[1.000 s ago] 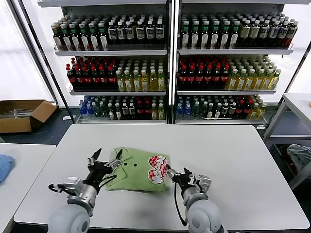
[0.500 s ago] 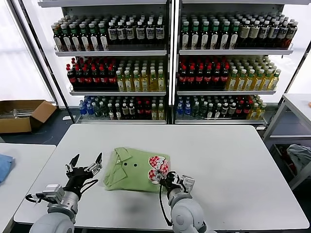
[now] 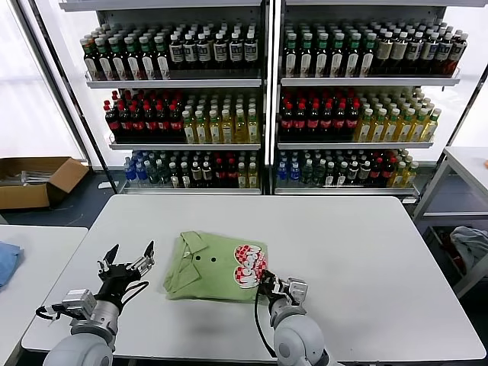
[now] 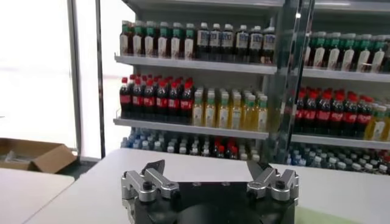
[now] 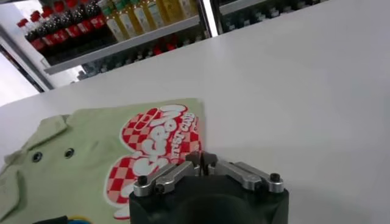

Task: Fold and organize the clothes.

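Head view: one folded light green polo shirt (image 3: 216, 266) lying flat on the white worktop (image 3: 358, 252), left of centre and toward the near edge, collar to the left, red-and-white graphic at its right end. Two grippers low in view. Left gripper (image 3: 127, 264) hovering above the worktop just left of the shirt, apart from it, fingers (image 3: 145, 257) spread wide and holding nothing. Right gripper (image 3: 264, 280) at the shirt's near right corner, beside the graphic. Right wrist view: fingers (image 5: 201, 163) drawn together tip to tip right at the near edge of the printed graphic; cannot tell whether any fabric is pinched between them.

Containers: one open cardboard box (image 3: 34, 180) on the floor at far left, papers inside, contents otherwise unclear. Two shelving bays (image 3: 267, 91) behind the worktop, each with three stocked rows of bottles: dark bottles on top, red-capped dark and yellow-green bottles in the middle, mixed smaller bottles below. Too many bottles to count.

Elsewhere: one second worktop (image 3: 30, 267) at the left with a blue cloth (image 3: 6, 261) on its left edge; one pale grey-blue cloth (image 3: 471, 245) on a rack at far right.

Open room: bare worktop all across the right half and along the far edge; a narrow bare strip between the shirt and the near edge; a narrow gap between the two worktops.
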